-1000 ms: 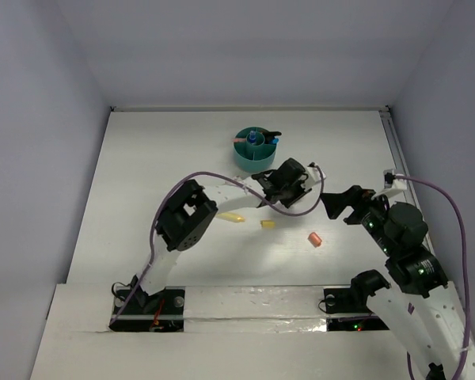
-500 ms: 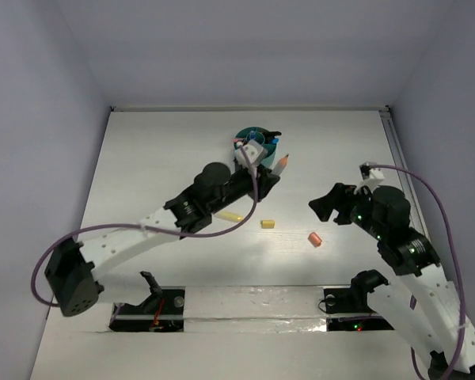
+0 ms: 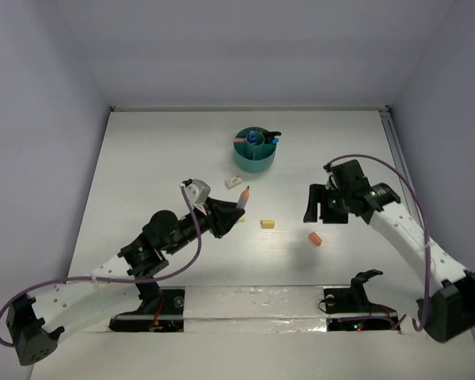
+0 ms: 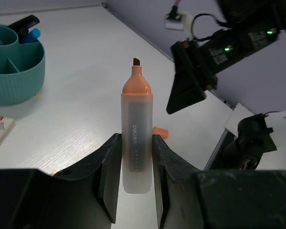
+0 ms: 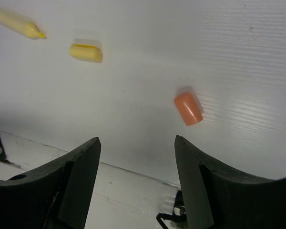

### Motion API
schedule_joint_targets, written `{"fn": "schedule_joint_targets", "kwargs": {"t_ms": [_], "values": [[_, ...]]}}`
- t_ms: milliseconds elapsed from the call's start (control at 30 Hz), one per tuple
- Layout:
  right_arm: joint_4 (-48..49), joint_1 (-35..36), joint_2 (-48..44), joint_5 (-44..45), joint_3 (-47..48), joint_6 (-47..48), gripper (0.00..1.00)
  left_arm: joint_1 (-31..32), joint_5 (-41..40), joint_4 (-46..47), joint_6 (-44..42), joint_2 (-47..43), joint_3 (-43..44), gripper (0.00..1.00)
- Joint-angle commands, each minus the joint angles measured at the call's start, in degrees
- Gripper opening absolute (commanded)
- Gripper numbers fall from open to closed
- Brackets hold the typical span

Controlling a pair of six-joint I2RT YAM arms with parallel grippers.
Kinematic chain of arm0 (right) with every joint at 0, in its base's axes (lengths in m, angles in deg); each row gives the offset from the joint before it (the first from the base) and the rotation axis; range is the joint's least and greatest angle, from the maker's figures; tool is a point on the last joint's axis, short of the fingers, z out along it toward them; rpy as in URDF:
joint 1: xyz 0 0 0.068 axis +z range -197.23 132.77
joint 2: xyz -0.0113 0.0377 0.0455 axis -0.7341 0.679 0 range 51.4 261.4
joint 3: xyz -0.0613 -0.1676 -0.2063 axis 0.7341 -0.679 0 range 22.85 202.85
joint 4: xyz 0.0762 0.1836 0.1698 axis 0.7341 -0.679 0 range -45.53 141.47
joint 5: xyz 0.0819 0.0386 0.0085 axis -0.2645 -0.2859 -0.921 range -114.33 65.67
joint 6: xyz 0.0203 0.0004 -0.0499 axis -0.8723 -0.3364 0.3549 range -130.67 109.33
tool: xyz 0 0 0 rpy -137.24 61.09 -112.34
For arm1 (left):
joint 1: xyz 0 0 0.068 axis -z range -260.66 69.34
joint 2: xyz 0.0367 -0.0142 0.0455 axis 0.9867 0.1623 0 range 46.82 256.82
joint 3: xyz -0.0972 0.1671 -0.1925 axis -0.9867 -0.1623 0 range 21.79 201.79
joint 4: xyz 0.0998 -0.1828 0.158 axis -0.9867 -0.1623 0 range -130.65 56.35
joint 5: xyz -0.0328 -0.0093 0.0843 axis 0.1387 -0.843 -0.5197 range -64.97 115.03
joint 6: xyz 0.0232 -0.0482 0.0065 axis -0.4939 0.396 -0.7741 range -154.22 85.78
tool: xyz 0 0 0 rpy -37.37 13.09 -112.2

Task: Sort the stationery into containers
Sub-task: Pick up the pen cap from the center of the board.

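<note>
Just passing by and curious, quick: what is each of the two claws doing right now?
Left gripper: closed on the orange highlighter.
Right gripper: open, holding nothing; the orange cap lies loose just beyond it.

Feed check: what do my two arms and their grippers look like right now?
The left arm and right arm are white perforated links with black joints, each trailing a purple cable. The left gripper and right gripper have black, wedge-shaped fingers. A green light glows on the right arm.
</note>
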Motion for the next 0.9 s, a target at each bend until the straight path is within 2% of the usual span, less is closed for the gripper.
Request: {"fn": "schedule_joint_targets", "kwargs": {"t_ms": [0, 167, 233, 400, 567, 733, 867], "values": [[-9.44, 0.39, 8.52, 4.06, 6.97, 5.13, 0.71, -0.27, 0.92, 4.31, 2.01, -4.38, -2.9, 0.0], [-10.42, 0.39, 17.14, 4.85, 7.68, 4.79, 0.77, -0.27, 2.59, 8.36, 3.69, -5.62, -7.4, 0.0], [-10.33, 0.39, 20.83, 3.54, 7.77, 5.49, 0.77, -0.27, 3.46, 8.62, 3.51, -5.27, -8.02, 0.0], [-10.77, 0.39, 27.42, 7.58, 9.7, 4.17, 0.78, -0.27, 5.93, 11.08, 4.56, -6.93, -10.04, 0.0], [-10.41, 0.39, 35.41, 8.63, 11.37, 4.78, 0.79, -0.27, 5.93, 9.77, 4.04, -8.87, -9.95, 0.0], [-11.91, 0.39, 39.29, 13.02, 14.35, 5.49, 0.78, -0.27, 4.79, 8.54, 3.51, -10.19, -10.04, 0.0], [-11.56, 0.39, 42.19, 13.55, 14.71, 5.75, 0.72, -0.27, 4.0, 8.01, 3.16, -10.45, -10.13, 0.0]]}}
